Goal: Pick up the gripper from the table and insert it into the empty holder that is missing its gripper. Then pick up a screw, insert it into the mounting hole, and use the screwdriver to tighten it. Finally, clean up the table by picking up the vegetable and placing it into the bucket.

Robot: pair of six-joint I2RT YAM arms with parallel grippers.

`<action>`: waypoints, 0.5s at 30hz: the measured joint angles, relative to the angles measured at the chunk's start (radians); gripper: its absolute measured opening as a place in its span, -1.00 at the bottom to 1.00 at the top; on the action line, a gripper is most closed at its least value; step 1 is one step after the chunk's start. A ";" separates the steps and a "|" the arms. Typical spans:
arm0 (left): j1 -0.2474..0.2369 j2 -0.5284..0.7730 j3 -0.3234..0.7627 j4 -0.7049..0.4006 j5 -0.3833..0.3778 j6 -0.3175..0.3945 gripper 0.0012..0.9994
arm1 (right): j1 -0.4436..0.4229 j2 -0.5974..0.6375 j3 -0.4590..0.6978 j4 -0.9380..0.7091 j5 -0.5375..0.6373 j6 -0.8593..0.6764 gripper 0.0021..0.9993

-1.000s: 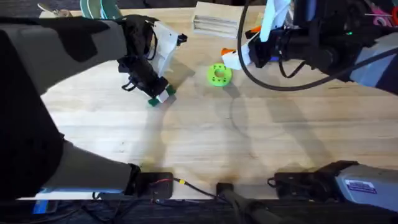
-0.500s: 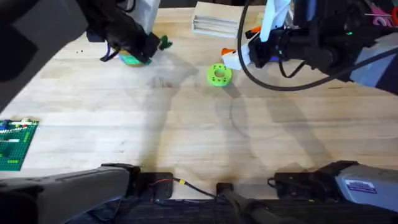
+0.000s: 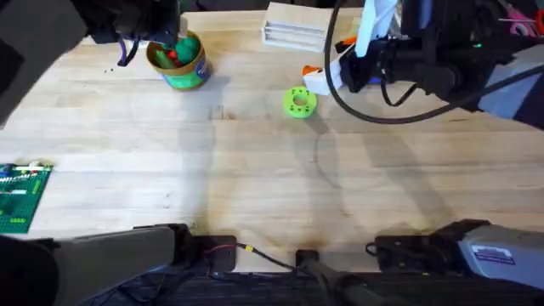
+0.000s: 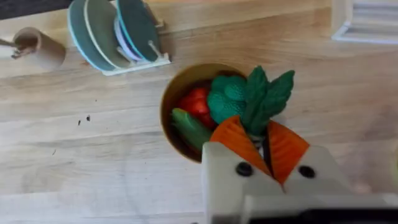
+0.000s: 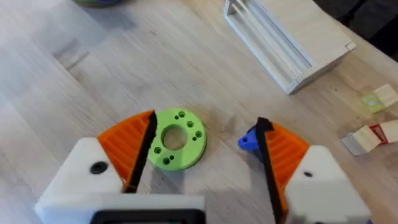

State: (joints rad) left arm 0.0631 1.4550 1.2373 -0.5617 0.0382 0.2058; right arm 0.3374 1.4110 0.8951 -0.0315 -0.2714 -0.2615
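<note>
Your left gripper is pinched on the stem of the vegetable, holding it just over the bucket near the desk's far left corner. It looks light and fairly stiff; the leafy top could snag, so the stem hold suits it. Your right gripper is spread wide and empty above the green ring near the far edge.

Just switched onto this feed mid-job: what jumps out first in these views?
The left hand holds the leafy green vegetable between its orange pads, right over the bucket at the table's far left, which already holds red and green pieces. The right hand hangs open near the middle of the table's far half, by the bright green ring-shaped disc.
</note>
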 joint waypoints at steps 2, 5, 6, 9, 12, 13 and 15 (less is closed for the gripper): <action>0.020 0.010 0.000 0.025 -0.016 -0.054 -0.96 | 0.000 0.000 0.000 -0.002 0.000 0.000 0.99; 0.037 0.033 0.000 0.047 -0.032 -0.136 -0.96 | 0.000 0.000 0.000 -0.009 0.000 0.000 0.98; 0.039 0.044 0.000 0.053 -0.035 -0.159 -0.96 | 0.000 0.000 0.000 -0.010 0.000 0.000 0.99; 0.040 0.087 0.000 0.058 -0.036 -0.215 -0.96 | 0.000 0.000 0.000 -0.010 0.000 0.000 0.99; 0.040 0.141 0.000 0.063 -0.036 -0.243 -0.96 | 0.000 0.000 0.000 -0.010 0.000 0.000 0.98; 0.040 0.156 0.000 0.065 -0.036 -0.249 -0.96 | 0.000 0.000 0.000 -0.010 0.000 0.000 0.98; 0.040 0.180 0.000 0.072 -0.036 -0.266 -0.96 | 0.000 0.000 0.000 -0.012 0.000 0.000 0.98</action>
State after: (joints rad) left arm 0.1036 1.6354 1.2373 -0.4899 0.0025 -0.0599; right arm 0.3374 1.4113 0.8951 -0.0430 -0.2714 -0.2615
